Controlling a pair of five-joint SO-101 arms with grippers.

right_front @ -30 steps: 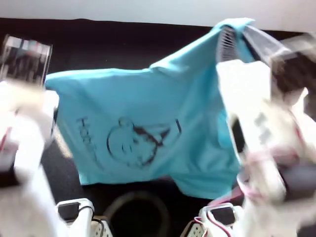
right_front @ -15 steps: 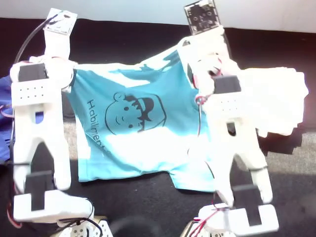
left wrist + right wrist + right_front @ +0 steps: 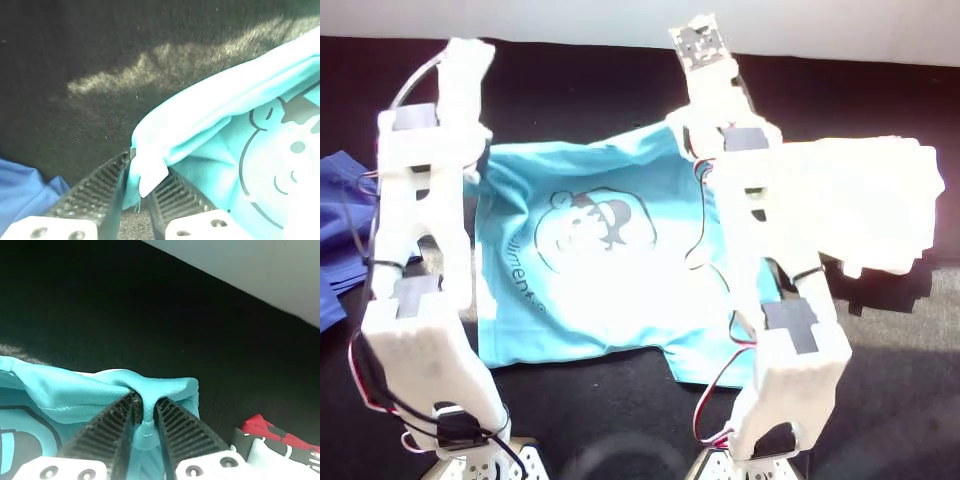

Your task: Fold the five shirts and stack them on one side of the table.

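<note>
Cyan shirt [image 3: 610, 290] in L gripper [image 3: 143, 169], R gripper [image 3: 146, 403].

The shirt [image 3: 600, 270] is bright turquoise with a dark cartoon face and dark lettering printed on it, and the table [image 3: 570, 90] under it is plain black. There's also a royal-blue garment [image 3: 340, 230], a pile [image 3: 860, 210] that looks pure white, and a red, black and white bit of fabric [image 3: 270, 442]. The arms [image 3: 420, 330] are white with black blocks and red wires, with ribbed black fingers [image 3: 115, 430].

black tabletop [image 3: 570, 100], pale wall [image 3: 570, 18] — behind
</note>
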